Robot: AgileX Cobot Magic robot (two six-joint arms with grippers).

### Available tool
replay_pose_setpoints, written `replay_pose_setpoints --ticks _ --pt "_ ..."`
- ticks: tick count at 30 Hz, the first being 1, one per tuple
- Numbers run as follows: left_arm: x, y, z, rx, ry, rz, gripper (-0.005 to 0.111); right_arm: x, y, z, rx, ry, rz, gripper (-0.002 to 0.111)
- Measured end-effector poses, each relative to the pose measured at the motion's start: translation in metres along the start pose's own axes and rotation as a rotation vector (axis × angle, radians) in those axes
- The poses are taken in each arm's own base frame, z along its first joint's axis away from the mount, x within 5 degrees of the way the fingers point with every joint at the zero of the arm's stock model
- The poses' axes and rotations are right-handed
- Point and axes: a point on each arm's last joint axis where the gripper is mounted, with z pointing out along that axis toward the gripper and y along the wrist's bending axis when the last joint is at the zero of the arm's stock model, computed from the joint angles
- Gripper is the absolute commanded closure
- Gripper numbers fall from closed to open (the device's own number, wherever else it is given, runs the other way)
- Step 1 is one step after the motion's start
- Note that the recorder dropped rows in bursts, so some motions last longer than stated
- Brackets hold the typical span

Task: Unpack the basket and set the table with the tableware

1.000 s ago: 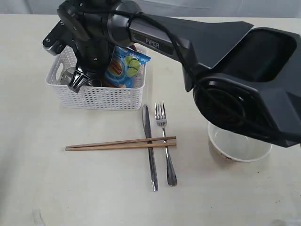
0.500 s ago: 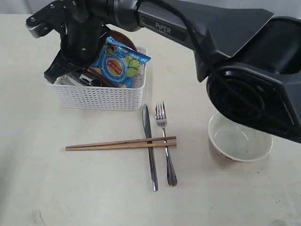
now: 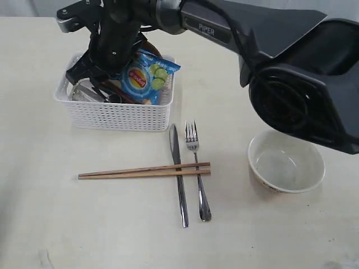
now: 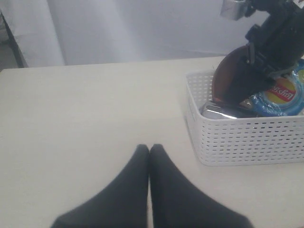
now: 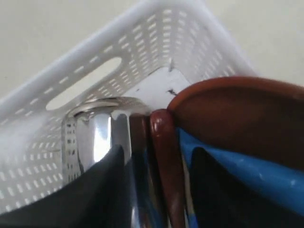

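Note:
My right gripper (image 3: 90, 84) reaches across into the white basket (image 3: 115, 115) at the table's far left. In the right wrist view its jaws (image 5: 159, 187) stand open on either side of the dark wooden spoon's handle (image 5: 164, 152), between the steel cup (image 5: 92, 133) and the blue chip bag (image 5: 247, 175). The round brown plate (image 5: 242, 118) leans behind the bag. On the table (image 3: 50, 218) lie the knife (image 3: 179, 185), fork (image 3: 197, 179) and chopsticks (image 3: 129, 172), and the cream bowl (image 3: 286, 165) stands to the right. My left gripper (image 4: 149, 150) is shut, well above bare tabletop beside the basket (image 4: 237, 140).
The chip bag (image 3: 147, 75) stands upright in the basket, against the plate (image 3: 150, 46). The right arm's thick dark body (image 3: 291, 73) spans the upper right of the exterior view, above the bowl. The chopsticks lie across the knife and fork.
The right gripper's jaws have opened. It swung left over the basket's end, then back to its left-middle, and the arm rose clear of the bowl.

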Motion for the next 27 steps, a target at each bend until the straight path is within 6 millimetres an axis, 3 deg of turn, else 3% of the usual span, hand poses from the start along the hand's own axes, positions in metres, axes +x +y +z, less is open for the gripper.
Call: replay_pose_setpoints --ticks 10,17,20,25,27 --pt "0.000 0.000 0.000 0.000 0.000 0.000 0.107 0.001 0.010 0.013 -0.140 -0.022 -0.017 0.065" --pt "0.000 0.000 0.000 0.000 0.000 0.000 0.107 0.003 0.005 0.015 -0.198 -0.018 -0.012 0.062" --pt "0.000 0.000 0.000 0.000 0.000 0.000 0.107 0.004 0.004 0.015 -0.201 -0.011 -0.017 0.074" --pt "0.000 0.000 0.000 0.000 0.000 0.000 0.107 0.003 0.003 0.012 -0.207 -0.012 -0.066 0.108" --pt "0.000 0.000 0.000 0.000 0.000 0.000 0.107 0.003 0.004 0.011 -0.211 -0.014 -0.080 0.109"
